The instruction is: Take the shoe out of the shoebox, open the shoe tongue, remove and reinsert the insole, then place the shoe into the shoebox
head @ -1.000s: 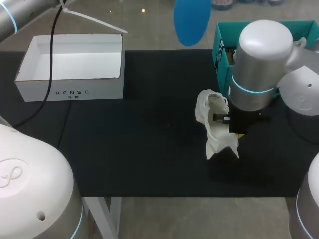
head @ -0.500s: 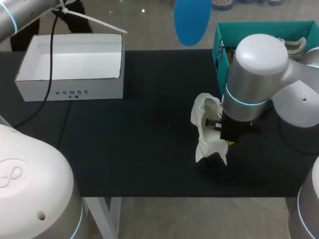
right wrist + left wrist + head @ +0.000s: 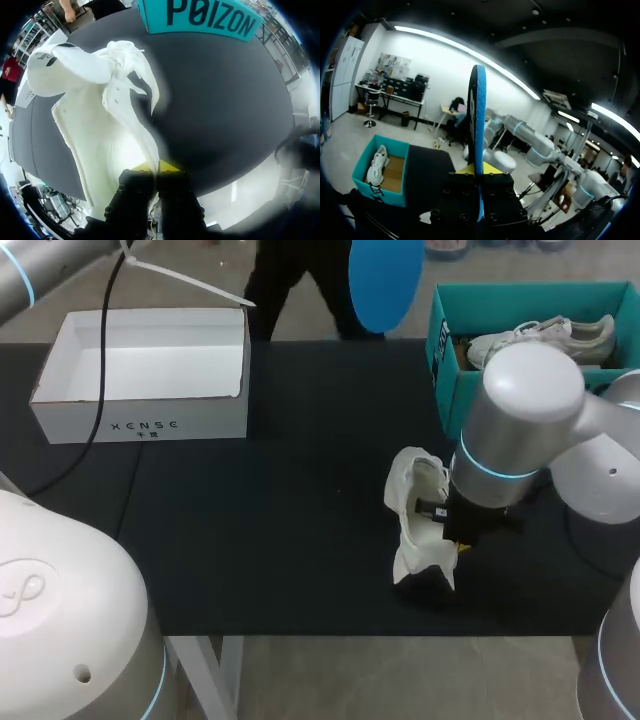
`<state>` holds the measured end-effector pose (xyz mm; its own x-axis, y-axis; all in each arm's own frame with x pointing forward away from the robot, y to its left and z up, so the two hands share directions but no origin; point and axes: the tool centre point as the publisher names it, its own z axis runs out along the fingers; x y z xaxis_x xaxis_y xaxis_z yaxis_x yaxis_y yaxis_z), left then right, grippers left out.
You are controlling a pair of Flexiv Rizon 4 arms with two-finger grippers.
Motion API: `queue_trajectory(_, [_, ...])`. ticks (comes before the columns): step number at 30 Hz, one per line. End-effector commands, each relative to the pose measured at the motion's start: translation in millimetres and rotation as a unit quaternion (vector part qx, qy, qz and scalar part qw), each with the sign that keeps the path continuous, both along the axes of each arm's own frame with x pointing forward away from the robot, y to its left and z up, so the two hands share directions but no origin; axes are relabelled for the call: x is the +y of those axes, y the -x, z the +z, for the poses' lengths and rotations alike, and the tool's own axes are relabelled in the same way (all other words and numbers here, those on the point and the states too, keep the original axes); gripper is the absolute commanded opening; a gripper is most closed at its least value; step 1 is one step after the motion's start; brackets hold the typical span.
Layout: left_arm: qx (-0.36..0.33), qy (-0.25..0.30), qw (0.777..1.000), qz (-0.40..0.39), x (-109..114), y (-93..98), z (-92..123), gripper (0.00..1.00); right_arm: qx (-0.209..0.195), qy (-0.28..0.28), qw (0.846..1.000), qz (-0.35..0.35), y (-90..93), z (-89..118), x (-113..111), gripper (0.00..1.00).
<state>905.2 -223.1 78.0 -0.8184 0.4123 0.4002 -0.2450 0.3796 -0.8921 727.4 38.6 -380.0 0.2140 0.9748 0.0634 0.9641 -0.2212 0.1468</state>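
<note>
— Which step was in hand?

— Judging by the layout, the insole was out and awaiting reinsertion. At ten o'clock on the worktop (image 3: 300,530) sat a white box (image 3: 140,426). At twelve o'clock the left claw (image 3: 479,172) pinched the blue insole (image 3: 385,280) aloft.

— And the shoe?

— At four o'clock the white shoe (image 3: 418,515) stood upright, with the right claw (image 3: 157,167) apparently clamped on its rim. The teal shoebox (image 3: 445,355) lay at two o'clock.

— Next?

— Probably releasing the shoe from the right claw and drawing that claw back while the insole stayed aloft.
</note>
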Motion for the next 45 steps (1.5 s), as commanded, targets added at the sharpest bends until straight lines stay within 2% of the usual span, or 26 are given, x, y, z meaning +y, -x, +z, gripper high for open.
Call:
queue_trajectory(1, [0.000, -0.001, 1.000, -0.001, 0, -0.8, 0, 0.00, 0.003, -0.001, 1.000, -0.001, -0.7, -6, 4, 0.00])
queue_trajectory(2, [0.000, -0.001, 1.000, -0.001, 0, -0.8, 0, 0.00, 0.009, 0.000, 1.000, -0.006, -0.3, -6, 4, 0.35])
queue_trajectory(3, [0.000, -0.001, 1.000, -0.001, 0, -0.8, 0, 0.00, 0.008, 0.001, 1.000, -0.008, -0.2, -6, 4, 1.00])
queue_trajectory(9, [0.000, -0.001, 1.000, -0.001, 0, -0.8, 0, 0.00, -0.002, 0.000, 1.000, -0.013, 2.3, 8, -1, 1.00])
queue_trajectory(18, [0.000, -0.001, 1.000, -0.001, 0, -0.8, 0, 0.00, -0.016, -0.020, 1.000, -0.009, -1.6, 53, -19, 1.00])
queue_trajectory(21, [0.000, -0.001, 1.000, -0.001, 0, -0.8, 0, 0.00, -0.010, -0.058, 0.998, 0.036, -5.2, 67, -23, 1.00])
queue_trajectory(23, [0.000, -0.001, 1.000, -0.001, 0, -0.8, 0, 0.00, -0.028, -0.111, 0.990, 0.086, 2.0, 81, -20, 1.00])
queue_trajectory(43, [0.000, -0.001, 1.000, -0.001, 0, -0.8, 0, 0.00, -0.028, -0.111, 0.990, 0.086, 2.0, 81, -20, 1.00])
queue_trajectory(45, [0.000, -0.001, 1.000, -0.001, 0, -0.8, 0, 0.00, -0.013, -0.150, 0.986, 0.079, -5.4, 101, -31, 1.00])
